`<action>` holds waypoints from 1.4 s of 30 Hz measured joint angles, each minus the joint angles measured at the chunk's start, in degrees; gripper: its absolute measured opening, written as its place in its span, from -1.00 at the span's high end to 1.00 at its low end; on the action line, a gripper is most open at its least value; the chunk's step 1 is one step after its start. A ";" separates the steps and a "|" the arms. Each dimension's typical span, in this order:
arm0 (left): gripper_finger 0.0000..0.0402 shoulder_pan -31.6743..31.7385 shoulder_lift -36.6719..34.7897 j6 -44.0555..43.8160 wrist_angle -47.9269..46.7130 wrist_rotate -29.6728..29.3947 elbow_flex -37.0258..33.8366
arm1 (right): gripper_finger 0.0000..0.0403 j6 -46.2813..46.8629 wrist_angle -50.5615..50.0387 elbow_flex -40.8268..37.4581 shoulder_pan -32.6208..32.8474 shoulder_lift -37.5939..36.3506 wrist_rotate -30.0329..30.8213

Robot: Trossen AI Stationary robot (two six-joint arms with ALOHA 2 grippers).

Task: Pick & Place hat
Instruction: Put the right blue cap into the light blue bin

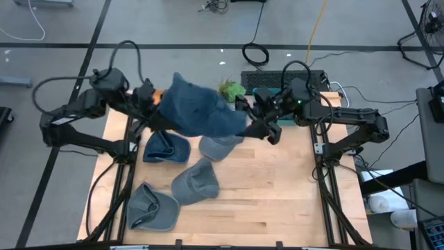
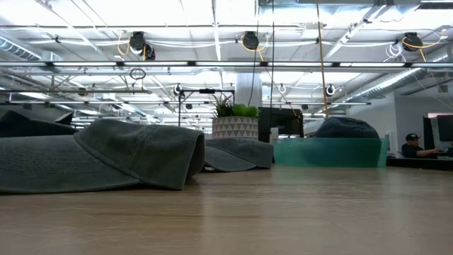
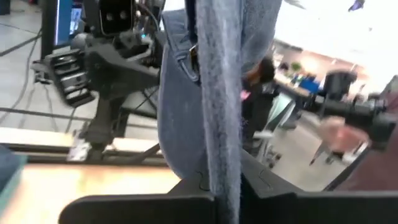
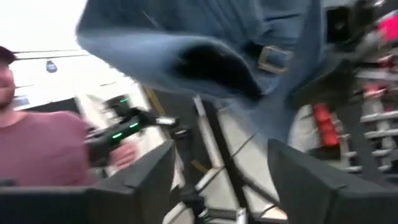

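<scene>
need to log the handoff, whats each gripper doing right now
left gripper: shut on the blue hat, holding it up over the table.
right gripper: open, right beside the blue hat, not gripping it.

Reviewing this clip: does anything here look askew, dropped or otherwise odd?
One thing: the blue hat hangs in the air between the arms instead of lying flat. The left gripper is shut on its edge, while the right gripper is open beside it. The grey hats lie loosely scattered on the table.
</scene>
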 joint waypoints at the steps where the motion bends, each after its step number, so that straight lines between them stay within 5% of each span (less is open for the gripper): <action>1: 0.96 0.28 -0.93 1.48 -1.53 -0.29 0.00 | -0.24 0.23 -0.17 0.00 0.06 0.00 -1.88; 7: 0.96 1.65 -5.71 6.37 -12.61 -5.32 0.04 | -0.40 2.94 -1.17 0.00 0.83 -0.09 -6.16; 19: 0.96 1.99 -11.17 8.02 -28.10 -9.60 0.04 | -0.29 -1.16 -2.03 0.00 1.37 -0.09 -5.22; 30: 0.96 1.80 -10.29 5.09 -35.35 -3.89 0.04 | -0.28 -7.42 -2.20 0.00 2.01 -0.09 17.73; 42: 0.96 1.80 -5.47 5.05 -35.54 -6.19 0.04 | -0.25 -15.24 -11.72 0.00 2.03 -0.04 25.72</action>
